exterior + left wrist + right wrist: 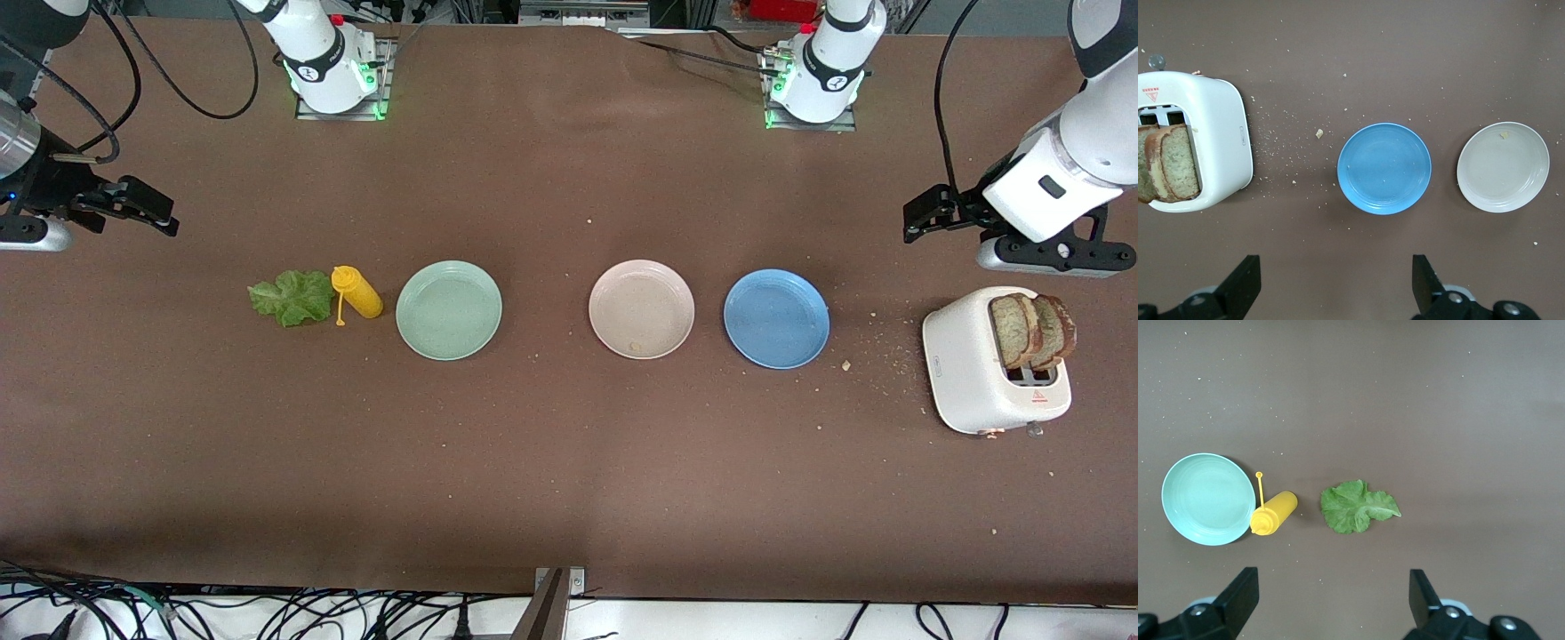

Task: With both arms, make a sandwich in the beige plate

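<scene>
three round plates sit in a row on my brown table: a pale beige plate (641, 308) in the middle, empty but for a crumb, a blue plate (776, 318) at its 3 o'clock in my front view, and a mint-green plate (449, 309) at its 9 o'clock. two brown wholegrain bread slices (1031, 331) stand in the white toaster (991, 364) at the left arm's end. a green lettuce leaf (292, 297) lies beside a tipped yellow squeeze bottle (356, 292). the left gripper (1336, 285) hangs released above bare table near the toaster; the right gripper (1331, 602) hangs released over bare table near the lettuce.

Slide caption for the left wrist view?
Open left gripper above toaster with bread, blue plate, beige plate.
</scene>
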